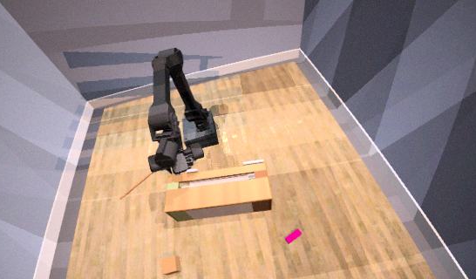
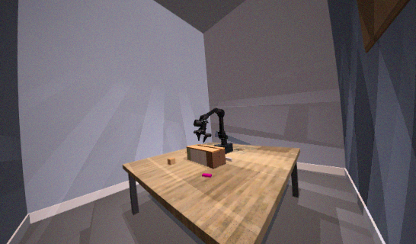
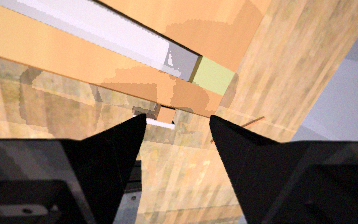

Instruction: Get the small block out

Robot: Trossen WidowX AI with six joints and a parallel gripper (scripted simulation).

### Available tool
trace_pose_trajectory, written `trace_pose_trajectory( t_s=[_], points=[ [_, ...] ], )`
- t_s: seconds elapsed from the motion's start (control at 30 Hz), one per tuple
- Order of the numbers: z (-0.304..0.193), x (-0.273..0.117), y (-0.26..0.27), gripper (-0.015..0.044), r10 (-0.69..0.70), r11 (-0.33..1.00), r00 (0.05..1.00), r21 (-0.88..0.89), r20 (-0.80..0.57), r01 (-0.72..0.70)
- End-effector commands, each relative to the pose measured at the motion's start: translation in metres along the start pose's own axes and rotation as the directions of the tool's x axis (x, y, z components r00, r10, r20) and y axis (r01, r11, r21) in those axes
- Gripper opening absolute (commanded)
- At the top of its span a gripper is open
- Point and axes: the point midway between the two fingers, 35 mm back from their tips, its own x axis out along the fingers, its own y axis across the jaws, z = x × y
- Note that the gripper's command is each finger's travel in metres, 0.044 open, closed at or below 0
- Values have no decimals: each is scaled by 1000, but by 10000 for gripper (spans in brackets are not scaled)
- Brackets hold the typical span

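The box [image 1: 217,196] [image 2: 216,158] [image 3: 230,20] stands upright, with a long slot in its top and a green piece [image 1: 173,186] [image 3: 213,76] at one end. A small orange block [image 3: 166,114] shows in the wrist view on the table, just outside the box's arm-side wall near the green end, beside a white strip [image 3: 161,123]. The arm hides this block in the top view. My gripper [image 1: 187,162] [image 2: 202,141] [image 3: 178,119] is partly open and empty, pointing down above the box's arm side near that end. The shelf inside is not clearly seen.
Another white strip [image 1: 253,162] lies by the box's far end. A thin orange stick [image 1: 136,186] [image 3: 252,122] lies beyond the green end. An orange cube [image 1: 170,264] [image 2: 171,161] and a magenta block [image 1: 293,235] [image 2: 206,175] lie on the window side.
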Motion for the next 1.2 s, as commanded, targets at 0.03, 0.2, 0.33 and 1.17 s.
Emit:
trace_pose_trajectory(
  t_s=[0.03, 0.2, 0.33, 1.17],
  points=[
    [-21, 6, -3, 285, 77, 517, 993, 849, 85, -113],
    [-25, 6, -5, 285, 88, 275, 989, 952, 116, -136],
    [-28, 5, -7, 285, 93, 72, 986, 987, 136, -143],
    [-46, 2, -18, 285, 95, -936, 956, 351, 278, -9]
  ],
)
